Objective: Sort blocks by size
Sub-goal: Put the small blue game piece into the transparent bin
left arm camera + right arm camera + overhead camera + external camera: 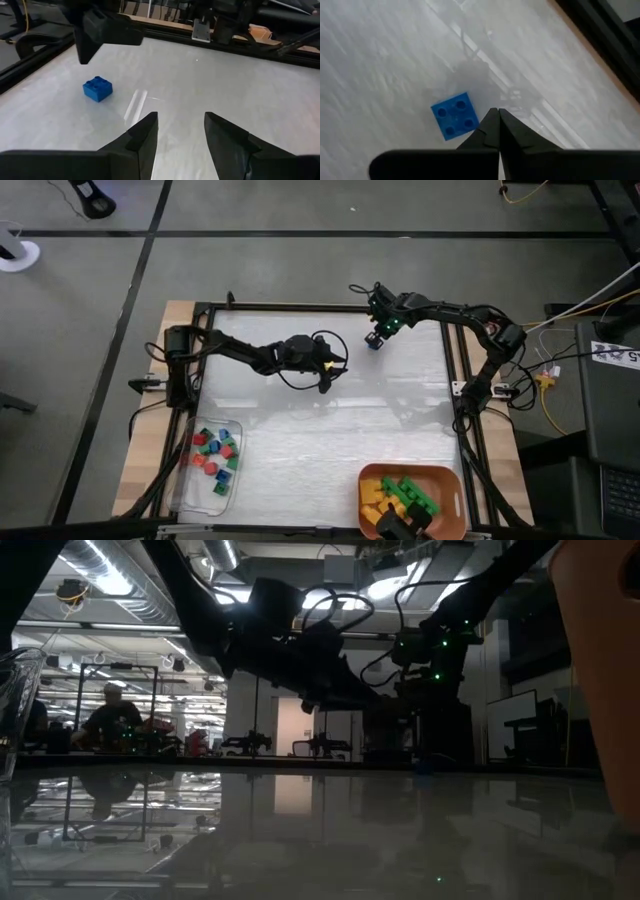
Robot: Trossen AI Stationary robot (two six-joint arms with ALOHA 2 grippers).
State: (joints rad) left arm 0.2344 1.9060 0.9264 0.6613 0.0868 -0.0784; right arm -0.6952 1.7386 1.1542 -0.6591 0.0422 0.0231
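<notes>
The right gripper [498, 116], fingers pressed together and holding nothing, hangs directly above a lone blue block [455, 115] near the table's far edge, perhaps to nudge it, since closed fingers cannot grasp. The left gripper [180, 131], fingers partly spread and empty, faces the same block from mid-table. Sorted pieces lie well apart at the near edge: small red, green and blue blocks in a clear tray [233, 427], longer green and yellow ones in an orange bin [450, 476]. Bare table lies between.
</notes>
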